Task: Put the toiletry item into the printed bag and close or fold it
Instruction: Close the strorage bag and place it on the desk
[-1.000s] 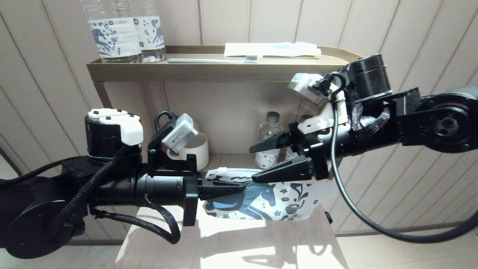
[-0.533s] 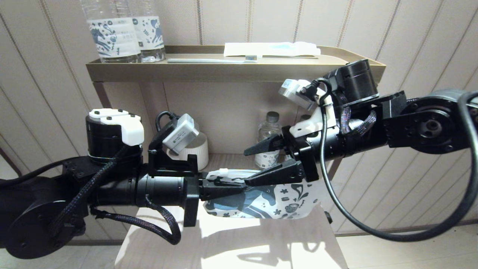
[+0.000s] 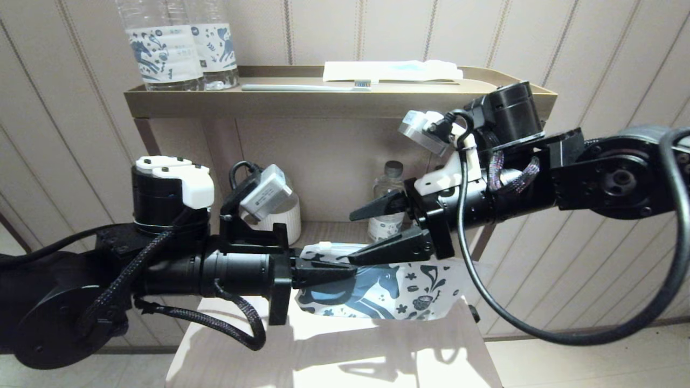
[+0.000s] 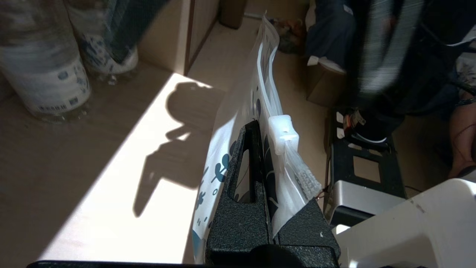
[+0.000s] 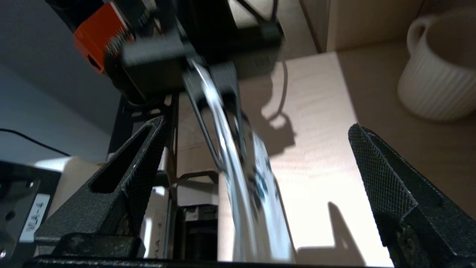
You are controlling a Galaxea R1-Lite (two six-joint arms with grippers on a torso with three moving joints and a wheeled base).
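The printed bag [image 3: 399, 293], white with a blue horse, hangs upright over the pale table [image 3: 334, 355]. My left gripper [image 3: 345, 269] is shut on its left end near the top edge, just behind the white zip slider [image 4: 282, 136]. My right gripper [image 3: 366, 230] is open, one finger above and behind the bag's top edge and the other in front of it. In the right wrist view the bag [image 5: 256, 208] stands between the spread fingers, touching neither. A toothbrush [image 3: 307, 87] and a white packet [image 3: 391, 70] lie on the top shelf.
Two large water bottles [image 3: 161, 48] stand at the left of the brown shelf [image 3: 334, 102]. On the lower shelf are a ribbed white mug [image 3: 288, 218] and two small bottles [image 3: 389, 199], close behind both grippers.
My right gripper has moved left along the bag's top edge, still open. The left arm has shifted slightly right with the bag in it.
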